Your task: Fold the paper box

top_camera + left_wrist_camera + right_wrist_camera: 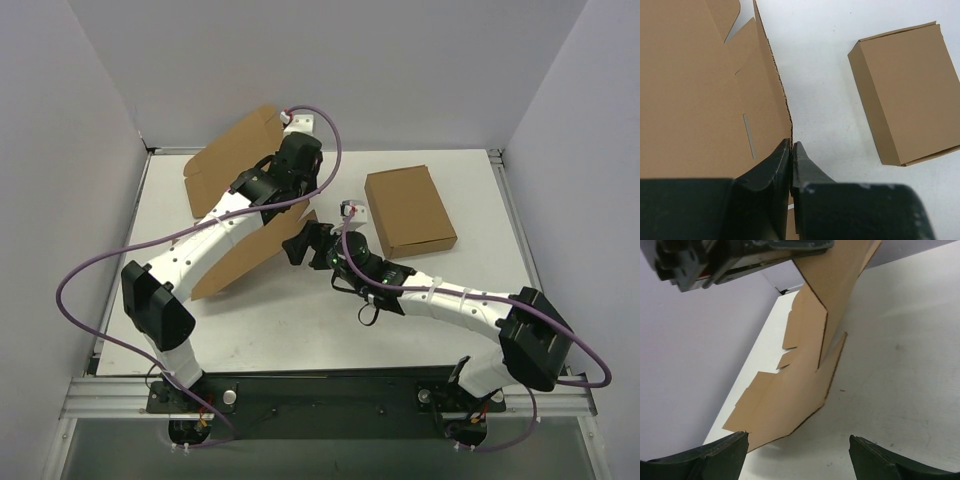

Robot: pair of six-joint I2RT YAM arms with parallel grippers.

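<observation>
The paper box point(232, 160) is a flat brown die-cut sheet with flaps and slits, held tilted up off the table at the centre left. My left gripper point(296, 198) is shut on its right edge; in the left wrist view the jaws point(791, 150) pinch the corrugated edge, with the sheet point(695, 95) to their left. My right gripper point(298, 246) is open and empty, well above the table just right of the sheet's lower part. In the right wrist view its fingers point(797, 446) stand wide apart, with the hanging sheet point(800, 380) ahead of them and not touching.
A tidy closed brown carton point(410, 210) lies on the white table at the right; it also shows in the left wrist view point(912, 95). Grey walls stand close on the left, the back and the right. Purple cables loop off both arms.
</observation>
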